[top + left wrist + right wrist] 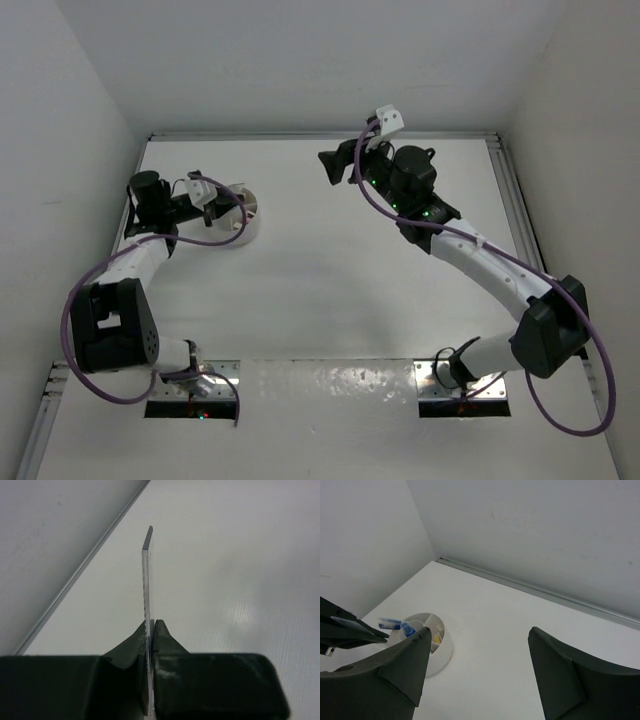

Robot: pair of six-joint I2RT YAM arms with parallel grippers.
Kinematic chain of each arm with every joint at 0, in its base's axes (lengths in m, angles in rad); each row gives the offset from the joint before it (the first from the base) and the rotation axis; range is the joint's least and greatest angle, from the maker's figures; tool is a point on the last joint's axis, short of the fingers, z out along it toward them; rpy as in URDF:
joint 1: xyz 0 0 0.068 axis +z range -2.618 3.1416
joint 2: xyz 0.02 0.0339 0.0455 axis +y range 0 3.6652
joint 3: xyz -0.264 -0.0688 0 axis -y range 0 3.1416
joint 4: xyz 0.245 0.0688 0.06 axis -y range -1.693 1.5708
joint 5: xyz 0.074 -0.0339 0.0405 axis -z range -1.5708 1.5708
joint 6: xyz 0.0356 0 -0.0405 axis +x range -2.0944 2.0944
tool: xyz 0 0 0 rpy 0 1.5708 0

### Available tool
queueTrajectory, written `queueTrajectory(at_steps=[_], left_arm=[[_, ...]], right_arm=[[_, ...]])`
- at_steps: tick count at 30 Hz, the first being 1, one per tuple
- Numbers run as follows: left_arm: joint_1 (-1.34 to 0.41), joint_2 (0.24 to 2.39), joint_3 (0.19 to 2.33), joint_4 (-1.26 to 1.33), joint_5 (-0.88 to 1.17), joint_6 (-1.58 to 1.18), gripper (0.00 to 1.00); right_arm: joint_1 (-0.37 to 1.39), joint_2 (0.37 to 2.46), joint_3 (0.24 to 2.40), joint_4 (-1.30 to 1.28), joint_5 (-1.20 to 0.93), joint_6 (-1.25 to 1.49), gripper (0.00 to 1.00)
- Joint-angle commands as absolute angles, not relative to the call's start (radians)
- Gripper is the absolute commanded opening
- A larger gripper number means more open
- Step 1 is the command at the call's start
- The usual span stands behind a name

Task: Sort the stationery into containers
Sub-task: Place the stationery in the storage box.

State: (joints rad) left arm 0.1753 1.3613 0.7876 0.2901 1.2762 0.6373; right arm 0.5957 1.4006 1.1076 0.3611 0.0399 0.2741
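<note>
My left gripper [151, 625] is shut on the clear ruler [146, 580], which I see edge-on, sticking out ahead of the fingertips above the bare table. In the top view this gripper [212, 203] hangs at the left rim of the round white tub [246, 226]. In the right wrist view the tub [440, 652] has inner dividers and holds a blue-capped bottle [408, 629], a blue pen [387, 624] and a yellowish eraser [436, 639]. My right gripper [480, 632] is open and empty, raised to the right of the tub; it also shows in the top view [328, 168].
The white table [330, 290] is walled at the left, back and right. A metal rail [545, 594] runs along the foot of the back wall. The tub stands near the back left corner.
</note>
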Motion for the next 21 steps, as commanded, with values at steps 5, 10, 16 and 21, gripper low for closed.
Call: queueTrajectory(at_steps=[5, 10, 16, 21], left_arm=[[0.241, 1.394, 0.796, 0.269, 1.391, 0.736, 0.00], [0.241, 1.430, 0.735, 0.376, 1.352, 0.799, 0.00], [0.233, 1.474, 0.703, 0.604, 1.382, 0.701, 0.00], [0.245, 1.482, 0.761, 0.536, 1.476, 0.664, 0.00]], right_arm=[[0.529, 1.448, 1.192, 0.405, -0.054, 0.324, 0.77], [0.509, 1.465, 1.198, 0.405, -0.066, 0.336, 0.77], [0.495, 1.514, 1.259, 0.362, -0.094, 0.336, 0.77], [0.492, 1.551, 1.293, 0.368, -0.106, 0.351, 0.77]])
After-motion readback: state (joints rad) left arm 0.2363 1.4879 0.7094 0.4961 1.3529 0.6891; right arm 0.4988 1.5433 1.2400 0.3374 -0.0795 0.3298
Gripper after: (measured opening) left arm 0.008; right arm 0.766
